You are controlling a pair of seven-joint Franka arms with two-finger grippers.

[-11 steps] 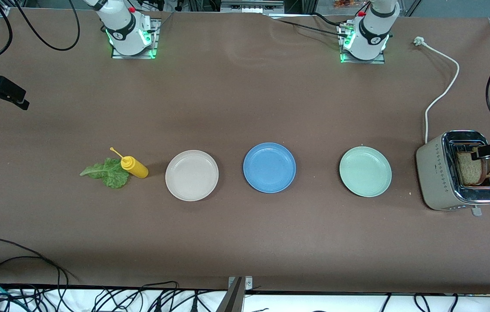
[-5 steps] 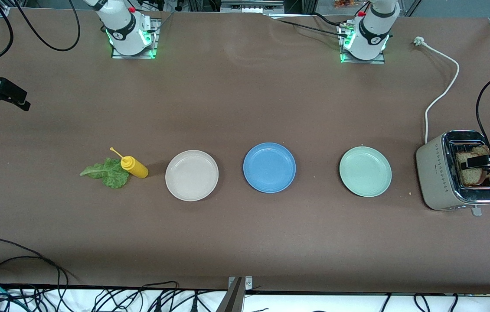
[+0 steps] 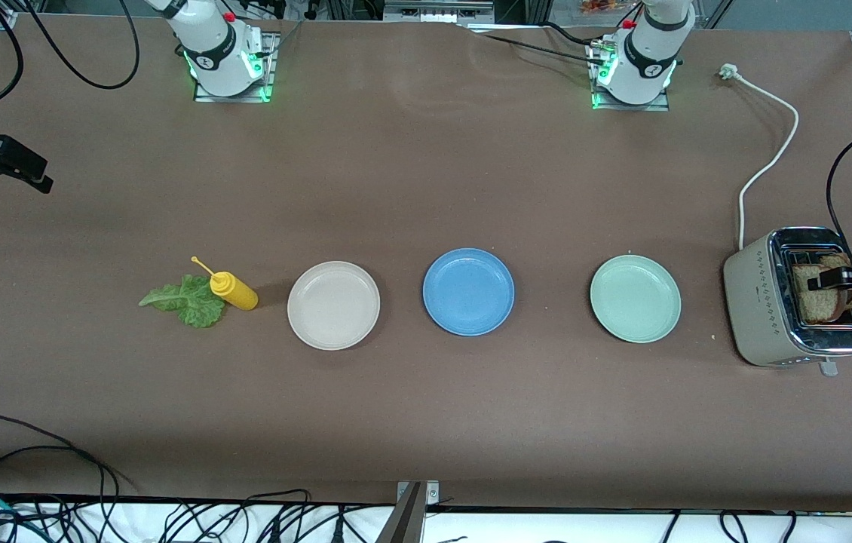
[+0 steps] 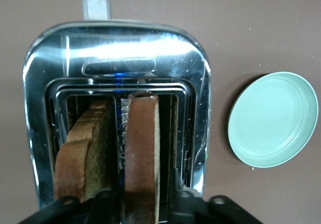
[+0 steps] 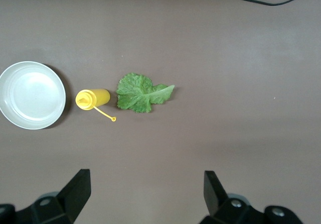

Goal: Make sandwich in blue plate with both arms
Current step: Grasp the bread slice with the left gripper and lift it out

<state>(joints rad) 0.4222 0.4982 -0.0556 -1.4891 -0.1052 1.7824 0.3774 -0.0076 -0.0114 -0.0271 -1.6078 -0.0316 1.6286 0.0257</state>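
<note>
While the blue plate (image 3: 468, 291) lies bare at the middle of the brown matte surface (image 3: 426, 422) in the front view, between a beige-white plate (image 3: 333, 305) and a mint-green plate (image 3: 635, 298), the left tool (image 3: 837, 280) is seen lowered onto the bread in the toaster (image 3: 761, 317) at the left arm's end; a second earlier it was held wide above the slots. A first slice is judged about to be lifted out. The right tool (image 3: 15, 167) is kept waiting over the right arm's end of the surface.

From the left wrist view, the chrome top of the toaster (image 4: 115, 48) is shown gleaming, and the left tool (image 4: 143, 204) is narrowed around one upright brown slice (image 4: 142, 148), its dark crust uppermost; a second slice (image 4: 85, 153) leans in the neighbouring slot.

From the right wrist view, the right tool (image 5: 145, 191) is shown spread wide and empty above a ruffled lettuce leaf (image 5: 140, 92) and a glossy yellow squeeze bottle (image 5: 93, 99) lying on its side.
</note>
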